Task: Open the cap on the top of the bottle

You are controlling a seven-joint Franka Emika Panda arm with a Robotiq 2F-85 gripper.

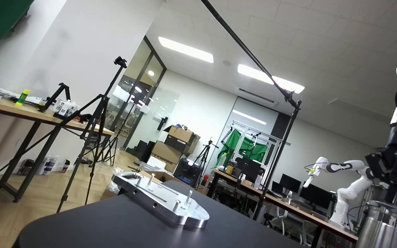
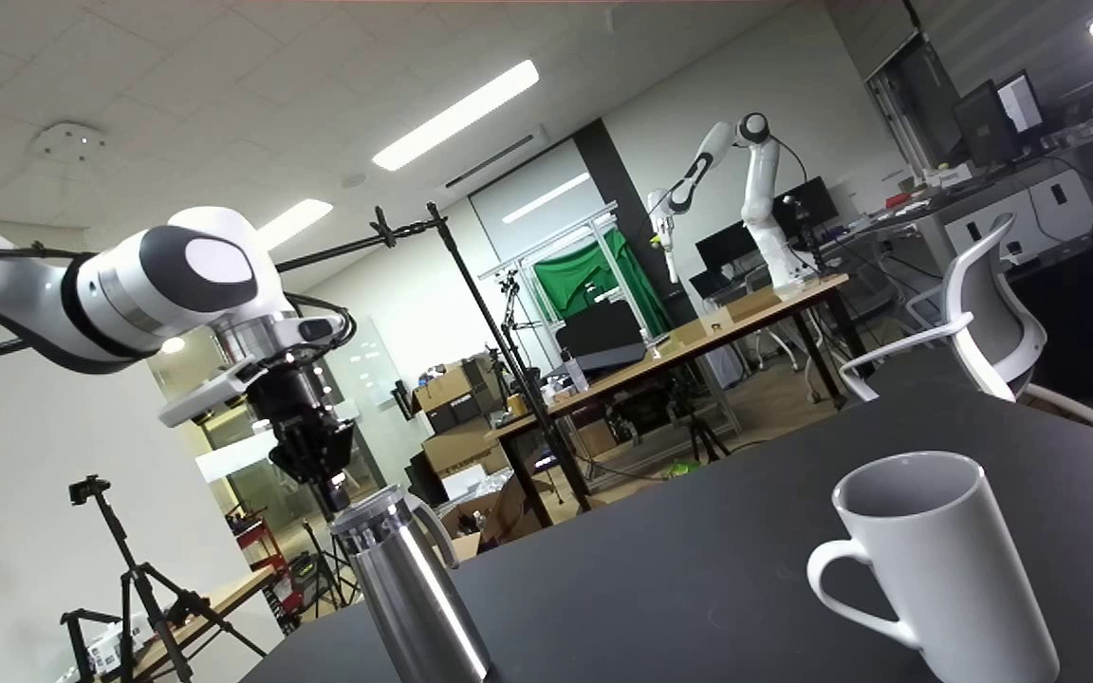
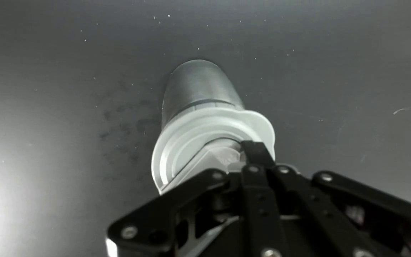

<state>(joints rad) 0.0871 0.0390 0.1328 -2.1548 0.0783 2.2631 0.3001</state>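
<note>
The Robotiq gripper (image 3: 257, 153), fingers (image 1: 390, 194) together, points down at the lid (image 3: 193, 134) of the stainless-steel carafe (image 2: 423, 598); contact cannot be told. The carafe stands upright, inward of the edge of the black worktop (image 2: 660, 569). Well apart, a white mug (image 2: 969, 588) stands inward of a rounded corner; a metal plate (image 1: 164, 197) lies near a corner.

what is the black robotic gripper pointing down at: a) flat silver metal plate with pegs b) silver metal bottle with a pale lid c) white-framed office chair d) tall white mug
b: in the wrist view, the black gripper sits over the pale lid of the silver metal bottle.
</note>
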